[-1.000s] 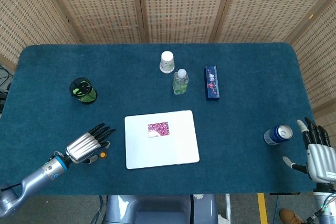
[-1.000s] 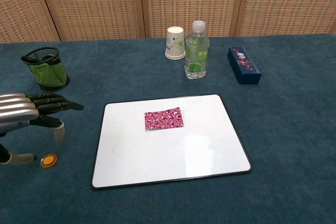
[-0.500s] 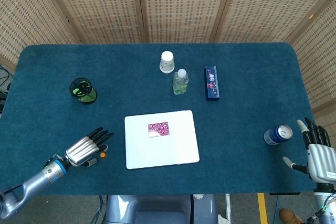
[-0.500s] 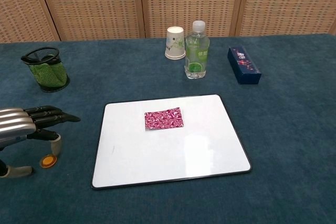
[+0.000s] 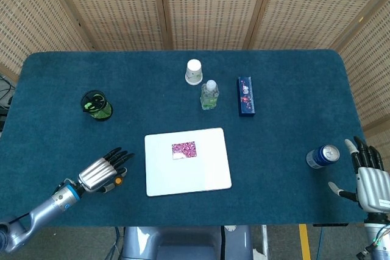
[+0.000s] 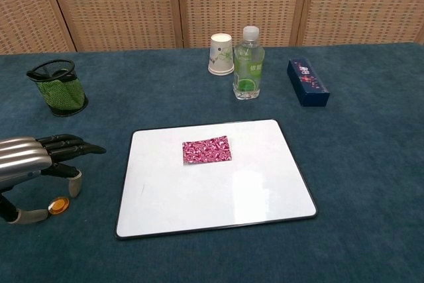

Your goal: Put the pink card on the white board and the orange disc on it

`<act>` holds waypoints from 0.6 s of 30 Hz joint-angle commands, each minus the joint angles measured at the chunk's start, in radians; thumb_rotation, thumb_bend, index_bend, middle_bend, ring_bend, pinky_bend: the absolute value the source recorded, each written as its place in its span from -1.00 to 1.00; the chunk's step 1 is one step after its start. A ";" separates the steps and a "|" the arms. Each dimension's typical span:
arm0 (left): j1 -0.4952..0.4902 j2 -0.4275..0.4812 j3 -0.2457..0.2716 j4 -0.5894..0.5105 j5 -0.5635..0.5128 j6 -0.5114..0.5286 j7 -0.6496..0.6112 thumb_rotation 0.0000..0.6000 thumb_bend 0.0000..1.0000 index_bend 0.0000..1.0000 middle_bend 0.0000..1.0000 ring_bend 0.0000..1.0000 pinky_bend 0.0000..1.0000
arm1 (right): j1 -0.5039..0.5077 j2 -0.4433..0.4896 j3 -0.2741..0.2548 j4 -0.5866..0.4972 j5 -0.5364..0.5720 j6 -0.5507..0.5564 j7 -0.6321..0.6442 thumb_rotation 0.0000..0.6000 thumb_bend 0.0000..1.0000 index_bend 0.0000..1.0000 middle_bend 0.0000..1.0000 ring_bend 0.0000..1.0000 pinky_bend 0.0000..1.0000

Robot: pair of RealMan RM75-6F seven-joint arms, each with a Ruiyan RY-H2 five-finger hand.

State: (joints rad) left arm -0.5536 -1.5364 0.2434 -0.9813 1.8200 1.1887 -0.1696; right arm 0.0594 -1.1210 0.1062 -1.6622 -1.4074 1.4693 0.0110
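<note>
At the lower left of the chest view the left robot hand [image 6: 30, 164] hangs low over the tabletop [image 6: 371, 164], fingers stretched forward and thumb curled down beside the orange disc [image 6: 59, 205]. The disc looks to sit right at the thumb tip; whether it is pinched or only touched cannot be told, but the pose suits a pickup, since the disc is thin and needs a fingertip at its edge.

At the lower right of the head view the right robot hand [image 5: 368, 178] waits off the table edge, fingers spread, holding nothing, just beside a blue can [image 5: 321, 156].

At mid-frame lies the white board [image 6: 218, 197], with the pink card [image 6: 207, 150] flat on its upper part. That half of the task looks done, and the card sits clear of the board's rim, leaving room for the disc on top.

Farther back stand a green mesh cup [image 6: 59, 88] at the left, then a water bottle [image 6: 248, 64], a paper cup [image 6: 221, 54] and a dark blue box [image 6: 308, 82], all well apart from the board.
</note>
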 commanded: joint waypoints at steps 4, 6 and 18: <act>-0.003 -0.008 0.002 0.003 0.004 -0.009 0.002 1.00 -0.33 0.00 -1.00 -1.00 -1.00 | 0.000 0.000 0.000 0.001 -0.001 0.001 0.002 1.00 -1.00 -0.89 -1.00 -1.00 -1.00; -0.003 -0.011 0.002 0.004 0.004 -0.010 0.002 1.00 -0.33 0.11 -1.00 -1.00 -1.00 | 0.000 0.000 0.000 0.001 -0.002 0.001 0.002 1.00 -1.00 -0.89 -1.00 -1.00 -1.00; -0.015 0.011 -0.024 -0.022 -0.008 0.003 0.005 1.00 -0.33 0.24 -1.00 -1.00 -1.00 | 0.000 0.000 0.000 0.000 -0.002 0.000 0.004 1.00 -1.00 -0.89 -1.00 -1.00 -1.00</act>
State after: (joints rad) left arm -0.5641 -1.5303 0.2255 -0.9957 1.8156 1.1915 -0.1680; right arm 0.0594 -1.1208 0.1059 -1.6623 -1.4091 1.4691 0.0151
